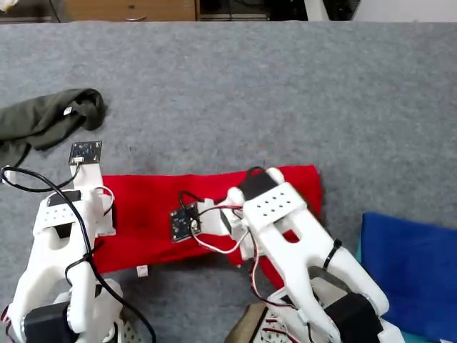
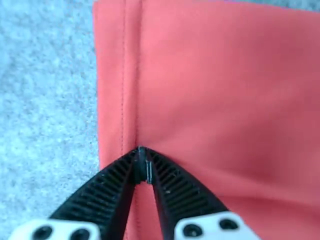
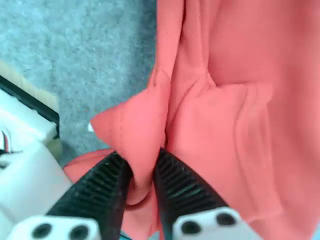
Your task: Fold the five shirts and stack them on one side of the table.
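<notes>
Folding 1 of the 5 shirts: the red shirt (image 1: pixel 143 211) lies front-centre on the table (image 1: pixel 285 86). The left gripper (image 2: pixel 141 167) is pinched onto its hem and the right gripper (image 3: pixel 142 175) clamps a raised fold (both closed). Next, probably: open the right gripper, then the left.

The jaws meet on the red shirt (image 2: pixel 215 90) at its hem seam, seemingly pinching it.

A lab-like workroom was suggested by a grey felt-covered table (image 1: pixel 228 86), with wooden cabinets (image 1: pixel 128 8) seen behind.
</notes>
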Robot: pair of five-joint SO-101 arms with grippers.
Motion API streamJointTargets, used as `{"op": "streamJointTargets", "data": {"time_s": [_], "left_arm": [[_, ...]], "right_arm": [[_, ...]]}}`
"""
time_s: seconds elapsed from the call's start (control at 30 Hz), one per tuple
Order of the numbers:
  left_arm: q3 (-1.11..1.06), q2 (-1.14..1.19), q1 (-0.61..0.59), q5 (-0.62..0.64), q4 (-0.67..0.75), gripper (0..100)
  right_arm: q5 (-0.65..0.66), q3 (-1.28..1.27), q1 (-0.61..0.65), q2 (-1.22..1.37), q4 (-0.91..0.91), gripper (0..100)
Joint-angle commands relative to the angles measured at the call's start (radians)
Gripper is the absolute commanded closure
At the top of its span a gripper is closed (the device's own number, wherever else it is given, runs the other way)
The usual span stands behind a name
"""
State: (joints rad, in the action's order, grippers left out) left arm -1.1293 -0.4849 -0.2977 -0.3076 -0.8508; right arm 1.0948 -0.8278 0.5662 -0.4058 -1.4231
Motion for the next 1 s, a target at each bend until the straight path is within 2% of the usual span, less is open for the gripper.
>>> {"op": "streamJointTargets", "data": {"time_s": [0.0, 0.2, 0.47, 0.7, 0.83, 0.97], "left_arm": [[0.034, 0.001, -0.008, 0.002, 0.009, 98], [0.034, 0.001, -0.008, 0.002, 0.009, 98], [0.034, 0.001, -0.008, 0.002, 0.009, 98], [0.035, 0.001, -0.008, 0.002, 0.011, 98], [0.035, 0.001, -0.008, 0.0, 0.011, 98], [0.035, 0.001, -0.008, 0.0, 0.011, 98]], "right_arm": [[0.074, 0.065, -0.05, 0.005, -0.014, 99.1], [0.146, 0.14, -0.147, 0.005, 0.0, 85.7], [0.158, 0.143, -0.176, 0.004, 0.178, 73.7], [0.16, 0.131, -0.173, -0.062, -0.097, 83.4], [0.16, 0.076, -0.168, -0.234, -0.183, 83.6], [0.152, -0.05, -0.102, -0.374, -0.25, 83.6]]}}
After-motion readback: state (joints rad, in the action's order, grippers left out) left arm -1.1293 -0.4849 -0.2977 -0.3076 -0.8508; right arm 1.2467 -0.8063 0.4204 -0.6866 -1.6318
